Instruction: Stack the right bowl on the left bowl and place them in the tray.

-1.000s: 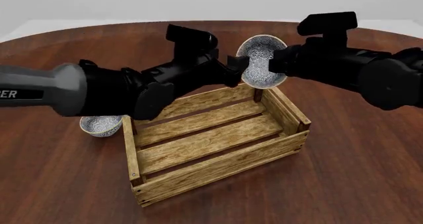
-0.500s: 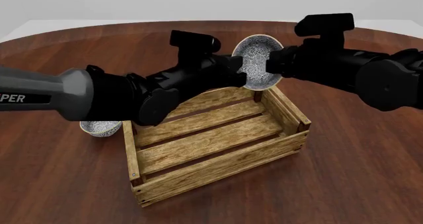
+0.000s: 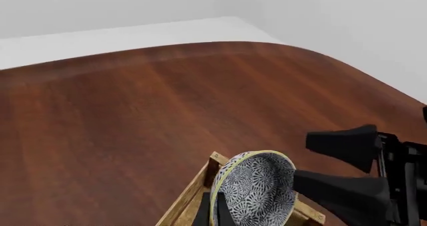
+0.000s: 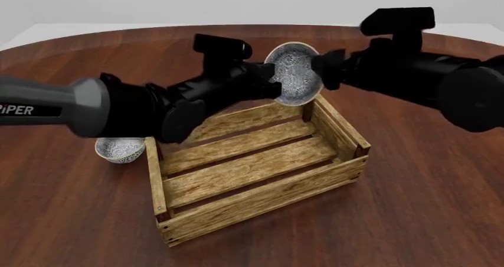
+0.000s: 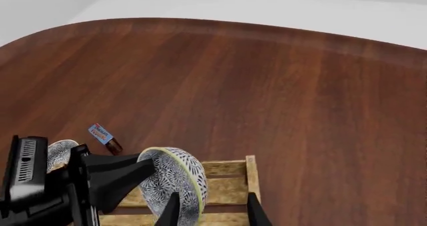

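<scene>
The patterned grey ceramic bowl (image 4: 293, 74) is held tilted above the far edge of the light-brown slatted wooden tray (image 4: 252, 171), the left gripper clamped on its rim and the right gripper open around it, evidently for a handover, while the second bowl (image 4: 120, 149) rests outside the tray.

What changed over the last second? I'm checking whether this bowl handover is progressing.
The raised bowl, held by the left gripper only, drifted left and slightly up above the tray's far edge; the left arm moved with it while the right arm, its gripper now open, backed away. The tray and the other bowl on the table stayed put.
</scene>
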